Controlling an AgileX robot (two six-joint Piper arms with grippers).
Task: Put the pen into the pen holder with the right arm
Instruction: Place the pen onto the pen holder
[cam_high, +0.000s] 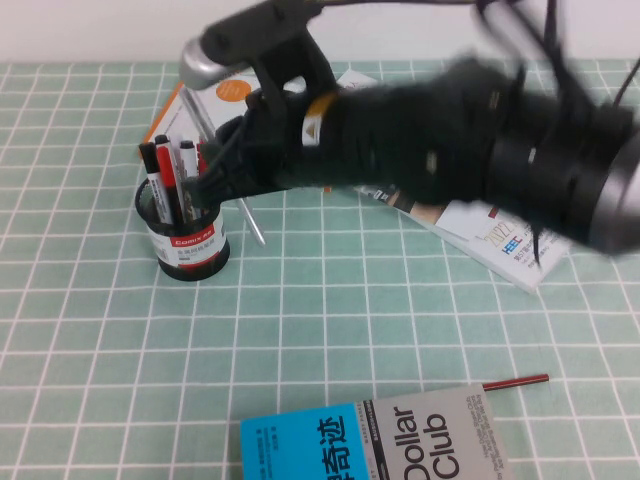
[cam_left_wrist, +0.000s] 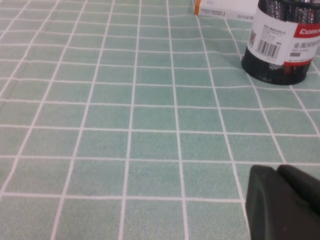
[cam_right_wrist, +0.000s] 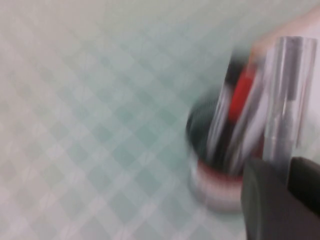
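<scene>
The black mesh pen holder (cam_high: 188, 240) with a white and red band stands left of centre and holds red-and-black markers (cam_high: 163, 175). My right arm reaches across from the right, and its gripper (cam_high: 228, 178) hovers just right of the holder's rim. It is shut on the silver pen (cam_high: 251, 221), which hangs tilted beside the holder with its low end outside the cup. In the right wrist view the pen (cam_right_wrist: 289, 95) runs out from between the fingers (cam_right_wrist: 265, 200), with the holder (cam_right_wrist: 220, 165) beside it. My left gripper (cam_left_wrist: 278, 172) is low over the cloth, fingers together and empty; the holder (cam_left_wrist: 281, 47) is ahead of it.
A blue and grey "Dollar Club" book (cam_high: 400, 440) lies at the front edge, with a dark red thin pen (cam_high: 515, 381) to its right. An orange book (cam_high: 215, 95) and magazines (cam_high: 500, 240) lie behind and under the right arm. A green checked cloth covers the table.
</scene>
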